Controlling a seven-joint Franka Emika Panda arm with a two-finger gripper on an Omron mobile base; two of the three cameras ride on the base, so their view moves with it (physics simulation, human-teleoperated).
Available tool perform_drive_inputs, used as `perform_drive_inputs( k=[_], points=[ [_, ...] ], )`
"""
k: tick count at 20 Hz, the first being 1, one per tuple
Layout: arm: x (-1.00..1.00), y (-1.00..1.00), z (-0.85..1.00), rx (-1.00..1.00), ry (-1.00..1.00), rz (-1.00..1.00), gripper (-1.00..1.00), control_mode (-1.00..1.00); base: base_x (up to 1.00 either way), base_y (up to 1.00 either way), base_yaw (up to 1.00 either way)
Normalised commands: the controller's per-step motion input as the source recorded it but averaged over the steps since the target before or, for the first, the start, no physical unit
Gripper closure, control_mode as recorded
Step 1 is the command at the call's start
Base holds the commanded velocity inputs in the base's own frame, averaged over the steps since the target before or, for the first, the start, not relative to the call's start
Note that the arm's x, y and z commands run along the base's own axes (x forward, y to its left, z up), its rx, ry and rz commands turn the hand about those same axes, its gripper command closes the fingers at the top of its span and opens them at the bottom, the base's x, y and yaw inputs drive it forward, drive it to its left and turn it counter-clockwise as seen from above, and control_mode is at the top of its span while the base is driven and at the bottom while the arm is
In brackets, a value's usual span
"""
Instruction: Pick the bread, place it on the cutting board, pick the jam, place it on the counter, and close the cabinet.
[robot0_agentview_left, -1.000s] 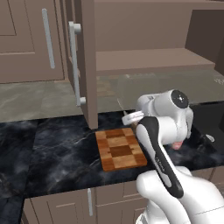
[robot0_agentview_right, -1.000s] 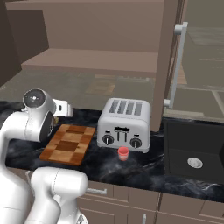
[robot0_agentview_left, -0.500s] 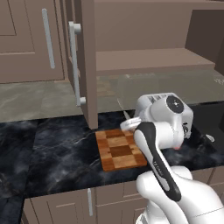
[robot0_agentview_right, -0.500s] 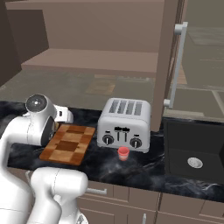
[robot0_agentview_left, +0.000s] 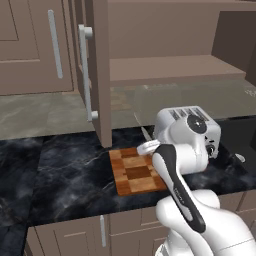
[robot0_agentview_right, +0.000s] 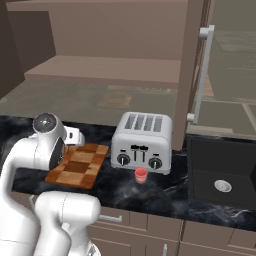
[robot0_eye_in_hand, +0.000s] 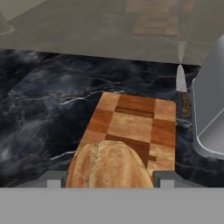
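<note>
Carrying the small round golden-brown bread bun (robot0_eye_in_hand: 109, 165), we hold it between the fingers (robot0_eye_in_hand: 109, 177) — their tips sit closed against its two sides, low in the hand view. It hangs over the near end of the rectangular checkered wooden cutting board (robot0_eye_in_hand: 135, 124), which lies on the glossy black marble surface (robot0_eye_in_hand: 48, 105).

We judge the step in hand to be setting the bun down on the board. To do it well we should carry it a little further towards the board's middle, lower it straight until it touches, then part the fingers and lift away vertically so the round bun does not roll.

A brown-handled knife (robot0_eye_in_hand: 183, 89) lies just beside the board's far edge, and the silver four-slot toaster (robot0_agentview_right: 142, 141) stands close by — we keep the wrist clear of both.

The tiny pinkish-red jam jar (robot0_agentview_right: 141, 174) sits in front of the toaster, and the taupe-brown cabinet door (robot0_agentview_left: 97, 70) stands open.
</note>
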Motion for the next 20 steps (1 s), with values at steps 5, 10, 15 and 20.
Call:
perform_drive_inputs(
  k=[5, 10, 15, 20],
  points=[
    [0.0, 0.0, -0.4, 0.0, 0.0, 0.0, 1.0, -1.0, 0.0, 0.0, 0.0],
    [0.0, 0.08, -0.41, 0.0, 0.0, 0.0, 1.0, -1.0, 0.0, 0.0, 0.0],
    [0.01, 0.14, -0.39, 0.0, 0.0, 0.0, 1.0, -1.0, 0.0, 0.0, 0.0],
    [0.07, 0.18, -0.42, 0.0, 0.0, 0.0, 1.0, -1.0, 0.0, 0.0, 0.0]
  ],
)
